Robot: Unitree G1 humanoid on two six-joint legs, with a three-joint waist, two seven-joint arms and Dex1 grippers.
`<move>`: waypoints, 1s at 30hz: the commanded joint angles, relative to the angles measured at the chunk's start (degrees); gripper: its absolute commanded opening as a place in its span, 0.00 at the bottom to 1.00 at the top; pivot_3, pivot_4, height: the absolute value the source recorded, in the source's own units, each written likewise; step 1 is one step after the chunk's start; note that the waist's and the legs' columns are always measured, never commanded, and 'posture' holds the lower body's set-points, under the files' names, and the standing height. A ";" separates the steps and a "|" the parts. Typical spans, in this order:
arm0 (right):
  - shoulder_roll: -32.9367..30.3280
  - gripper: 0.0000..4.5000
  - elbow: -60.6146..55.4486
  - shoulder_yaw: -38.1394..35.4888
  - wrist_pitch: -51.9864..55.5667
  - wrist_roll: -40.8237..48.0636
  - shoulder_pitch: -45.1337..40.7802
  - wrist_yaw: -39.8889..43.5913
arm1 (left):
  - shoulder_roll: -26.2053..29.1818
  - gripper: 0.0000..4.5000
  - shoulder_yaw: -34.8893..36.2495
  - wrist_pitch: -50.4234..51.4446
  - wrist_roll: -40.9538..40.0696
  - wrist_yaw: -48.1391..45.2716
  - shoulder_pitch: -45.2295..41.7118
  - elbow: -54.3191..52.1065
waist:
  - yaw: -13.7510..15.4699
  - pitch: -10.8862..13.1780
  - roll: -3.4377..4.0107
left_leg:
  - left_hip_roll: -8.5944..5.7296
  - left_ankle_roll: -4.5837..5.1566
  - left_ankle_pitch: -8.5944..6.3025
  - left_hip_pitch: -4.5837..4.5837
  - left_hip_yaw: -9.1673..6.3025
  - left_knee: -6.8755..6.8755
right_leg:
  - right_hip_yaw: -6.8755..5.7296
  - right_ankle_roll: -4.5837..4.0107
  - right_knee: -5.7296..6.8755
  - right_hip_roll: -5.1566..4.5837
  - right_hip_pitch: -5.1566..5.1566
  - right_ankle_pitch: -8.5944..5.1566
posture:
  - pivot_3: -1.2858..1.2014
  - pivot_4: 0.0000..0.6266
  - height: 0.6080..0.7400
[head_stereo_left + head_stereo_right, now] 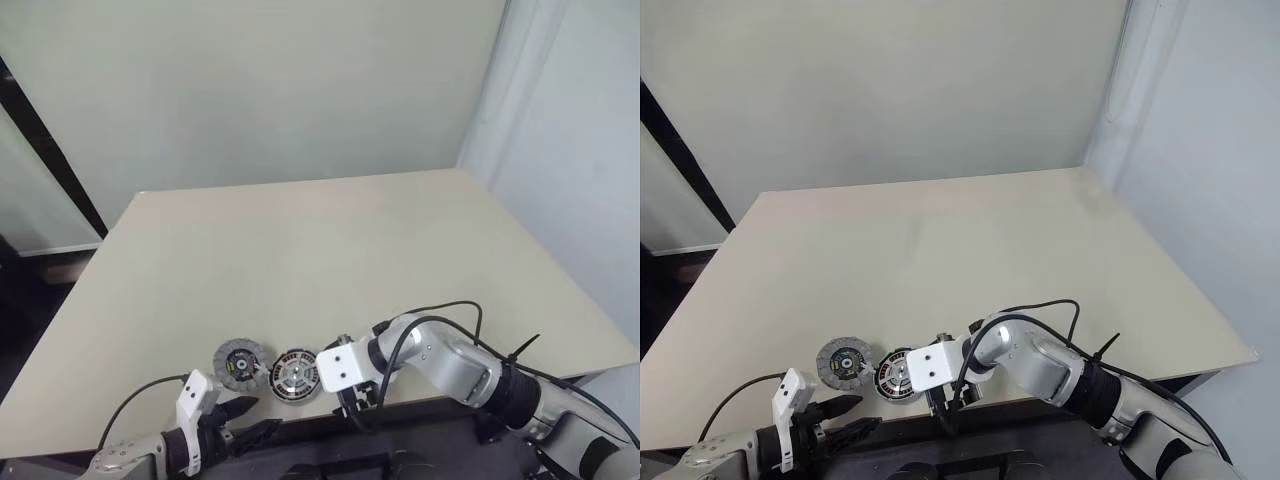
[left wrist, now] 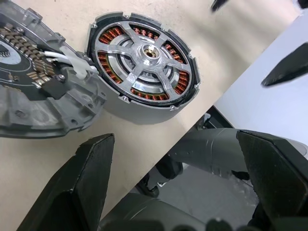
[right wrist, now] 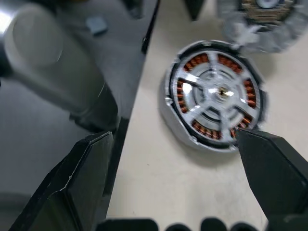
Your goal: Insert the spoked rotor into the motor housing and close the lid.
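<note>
Silver spoked rotor (image 2: pixel 144 62) seated over copper-wound round motor housing (image 3: pixel 214 94), beyond spread right gripper (image 3: pixel 178 183) jaws, beside table edge (image 3: pixel 130 144); left gripper (image 2: pixel 178 178) jaws likewise released.

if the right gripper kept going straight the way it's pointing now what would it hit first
Probably the motor housing, with the spoked rotor seated in it. It lies on the table just ahead of the open right gripper, slightly toward one finger. Depth is unclear, so bare tabletop beside it is possible.
</note>
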 commanded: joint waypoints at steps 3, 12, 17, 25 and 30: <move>2.86 0.98 4.23 0.67 -3.55 -4.27 -1.02 -0.97 | 0.17 0.97 -0.58 -1.37 0.67 -0.39 -0.26 -1.86 | 0.00 0.00 0.00 | 0.00 0.00 0.00 0.01 0.00 0.02 | 0.00 -0.01 0.00 0.00 0.00 0.00 | 0.52 0.00 1.00; 5.52 0.99 9.36 -0.16 -6.71 -7.03 0.88 -3.12 | 0.25 0.77 -0.93 -2.31 0.94 -0.55 0.29 -1.82 | 0.00 -0.01 -0.01 | -0.01 0.00 0.00 0.01 -0.01 0.02 | -0.01 -0.18 0.05 0.00 -0.03 0.12 | 0.52 0.00 1.00; 6.96 0.99 11.10 -0.40 -8.07 -7.94 1.66 -4.41 | 0.26 0.77 -0.98 -2.08 0.81 -0.46 -0.26 -1.80 | -0.01 -0.01 -0.01 | 0.00 0.00 0.01 0.04 0.01 0.03 | -0.01 -0.18 0.07 0.01 -0.01 0.12 | 0.52 0.00 1.00; 8.90 0.63 14.10 -0.92 -9.25 -9.78 2.59 -6.17 | -0.12 0.72 -0.86 -1.75 0.10 -0.44 -0.64 -1.62 | -0.01 -0.02 -0.01 | -0.01 0.00 0.01 0.05 0.01 0.03 | 0.00 -0.20 0.08 0.02 0.00 0.15 | 0.52 0.00 1.00; 9.48 0.23 14.66 -1.68 -8.82 -10.40 3.23 -6.60 | 0.21 0.40 -0.71 -0.97 -0.53 -0.82 -0.47 -1.85 | -0.02 -0.04 -0.03 | 0.00 0.00 0.01 0.11 0.01 0.03 | -0.01 -0.22 0.09 0.03 0.04 0.16 | 0.52 0.00 1.00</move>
